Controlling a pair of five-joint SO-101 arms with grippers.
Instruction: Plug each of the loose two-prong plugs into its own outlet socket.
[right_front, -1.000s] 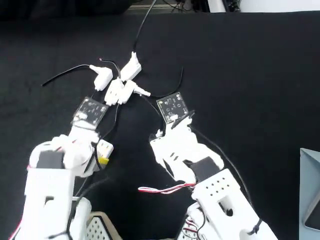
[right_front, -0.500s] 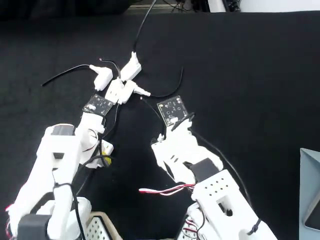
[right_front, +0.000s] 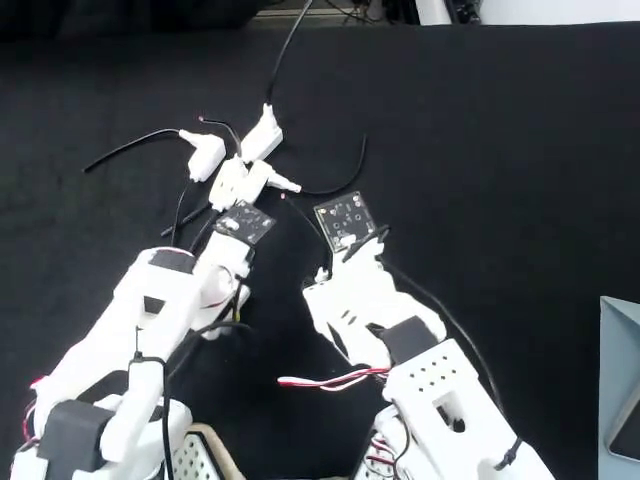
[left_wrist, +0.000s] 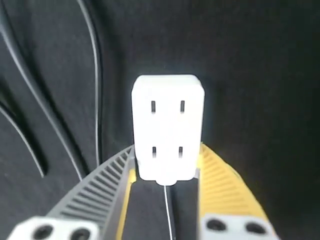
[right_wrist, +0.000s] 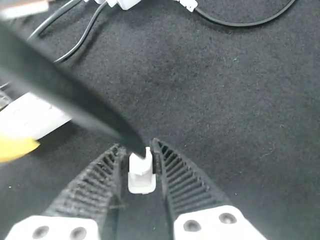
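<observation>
Nearest, the right arm (right_front: 400, 340) and the left arm (right_front: 160, 310) both leaned over the black worktop (right_front: 500, 150), their wrists side by side, the right one at about 3 o'clock of the left.

The right pincer (right_wrist: 137, 146) was narrow, clamped on a small white plug (right_wrist: 140, 177) whose black cable (right_wrist: 75, 95) ran away across the cloth. Its prongs were hidden.

The left pincer (left_wrist: 165, 150) was closed onto the near end of a white outlet block (left_wrist: 168, 125), one finger against each flank. Two pairs of slots faced the camera.

Seen from above, that block lay apart from the cluster of white plugs and sockets (right_front: 240, 170), right under the left pincer and between 8 and 9 o'clock of the right.

The step in hand was probably mating the held plug with one slot pair. To do it well, the left arm should only brace the block flat. The right arm should turn the plug until its prongs are parallel to a free pair, then push straight along the slot axis. An angled approach would likely skate the block sideways. The cable draped close to the left arm, so slack should be watched for snagging. Farther off, other cables curved toward 12 o'clock.
</observation>
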